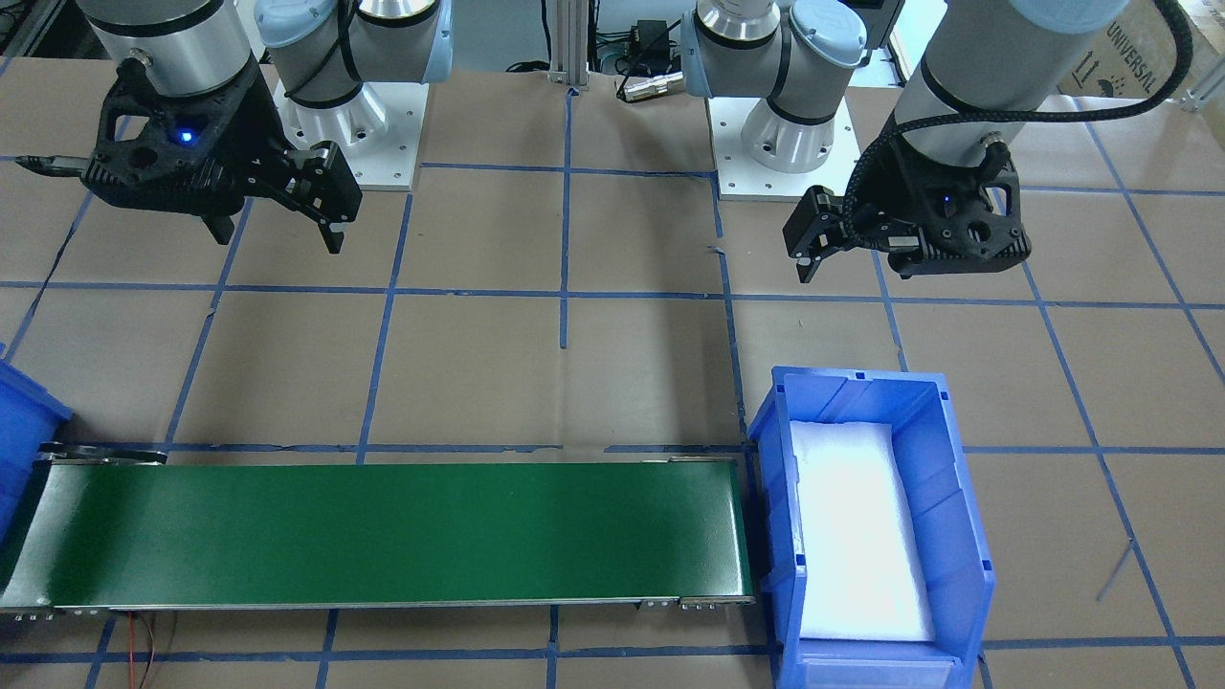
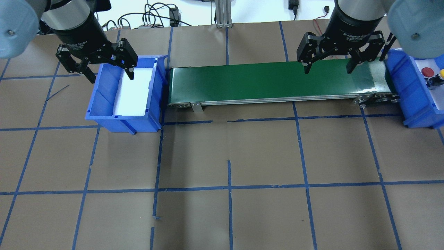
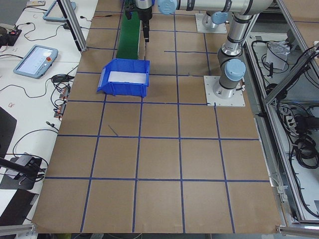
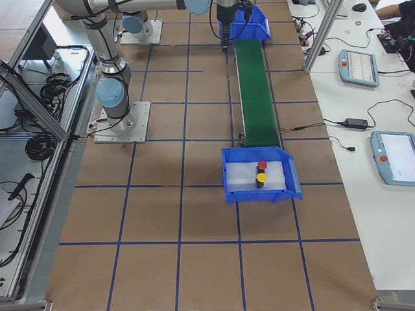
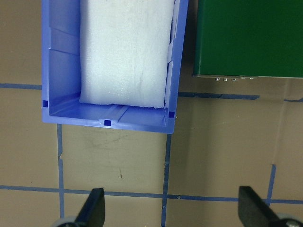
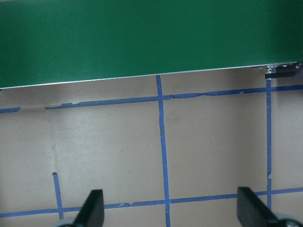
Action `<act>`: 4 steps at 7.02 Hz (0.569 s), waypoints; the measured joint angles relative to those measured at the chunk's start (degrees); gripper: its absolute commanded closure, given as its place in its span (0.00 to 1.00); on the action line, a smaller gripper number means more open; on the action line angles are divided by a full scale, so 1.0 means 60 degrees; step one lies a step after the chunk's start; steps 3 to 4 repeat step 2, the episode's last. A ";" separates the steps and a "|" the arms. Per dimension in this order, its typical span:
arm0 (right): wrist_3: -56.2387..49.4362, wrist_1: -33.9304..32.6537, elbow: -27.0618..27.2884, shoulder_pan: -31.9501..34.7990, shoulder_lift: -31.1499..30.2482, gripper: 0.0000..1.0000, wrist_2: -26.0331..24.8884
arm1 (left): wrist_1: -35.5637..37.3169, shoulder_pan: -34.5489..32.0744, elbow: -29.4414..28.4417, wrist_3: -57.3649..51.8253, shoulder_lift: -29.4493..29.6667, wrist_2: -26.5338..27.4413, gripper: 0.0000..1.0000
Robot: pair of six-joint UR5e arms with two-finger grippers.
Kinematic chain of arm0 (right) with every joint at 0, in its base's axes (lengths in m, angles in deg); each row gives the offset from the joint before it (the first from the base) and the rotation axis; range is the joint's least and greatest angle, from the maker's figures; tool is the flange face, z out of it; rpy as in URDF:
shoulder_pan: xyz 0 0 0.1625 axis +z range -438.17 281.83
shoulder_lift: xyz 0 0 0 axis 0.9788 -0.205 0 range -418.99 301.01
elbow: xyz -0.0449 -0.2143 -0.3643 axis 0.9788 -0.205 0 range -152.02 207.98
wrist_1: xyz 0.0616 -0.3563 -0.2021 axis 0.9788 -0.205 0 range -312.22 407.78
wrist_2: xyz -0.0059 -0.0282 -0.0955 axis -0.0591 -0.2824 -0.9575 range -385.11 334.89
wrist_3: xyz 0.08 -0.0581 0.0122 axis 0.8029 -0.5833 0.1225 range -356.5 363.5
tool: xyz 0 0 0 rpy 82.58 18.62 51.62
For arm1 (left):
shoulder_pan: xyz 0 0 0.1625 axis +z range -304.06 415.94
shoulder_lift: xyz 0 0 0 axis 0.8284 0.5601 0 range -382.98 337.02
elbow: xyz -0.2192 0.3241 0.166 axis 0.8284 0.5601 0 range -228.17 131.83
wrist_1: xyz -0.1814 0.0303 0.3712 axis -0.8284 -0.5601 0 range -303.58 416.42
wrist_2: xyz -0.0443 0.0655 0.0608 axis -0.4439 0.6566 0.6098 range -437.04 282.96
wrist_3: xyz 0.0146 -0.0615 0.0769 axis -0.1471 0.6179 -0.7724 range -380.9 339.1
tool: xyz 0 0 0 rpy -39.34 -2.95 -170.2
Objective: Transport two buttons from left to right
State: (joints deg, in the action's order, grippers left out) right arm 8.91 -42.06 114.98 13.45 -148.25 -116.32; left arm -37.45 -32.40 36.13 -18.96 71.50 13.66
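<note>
The red button (image 2: 427, 72) and the yellow button (image 2: 442, 73) stand in the blue bin (image 2: 412, 104) at the belt's right end. In the exterior right view the red button (image 4: 262, 166) and the yellow button (image 4: 261, 176) sit one behind the other on white foam in that bin (image 4: 259, 194). My left gripper (image 2: 111, 78) is open and empty, hovering by the blue left bin (image 2: 125, 121), which holds only white foam (image 2: 133, 92). My right gripper (image 2: 328, 71) is open and empty above the table beside the right part of the green belt (image 2: 270, 81).
The green conveyor belt (image 1: 383, 531) runs between the two bins and carries nothing. The left bin (image 5: 109, 116) shows in the left wrist view above the open left gripper (image 5: 173, 213). The right wrist view shows the belt edge (image 6: 142, 38) and taped brown table.
</note>
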 measured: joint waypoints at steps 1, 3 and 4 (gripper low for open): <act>0.0004 -0.0006 -0.0003 -0.0021 0.0005 0.00 -0.0001 | 0.0000 0.0000 0.0006 0.0000 0.0000 0.0000 0.00; -0.0003 -0.0007 -0.0004 -0.0065 0.0007 0.00 -0.0080 | 0.0000 0.0000 0.0010 0.0000 0.0000 0.0000 0.00; -0.0003 -0.0007 -0.0004 -0.0065 0.0007 0.00 -0.0080 | 0.0000 0.0000 0.0010 0.0000 0.0000 0.0000 0.00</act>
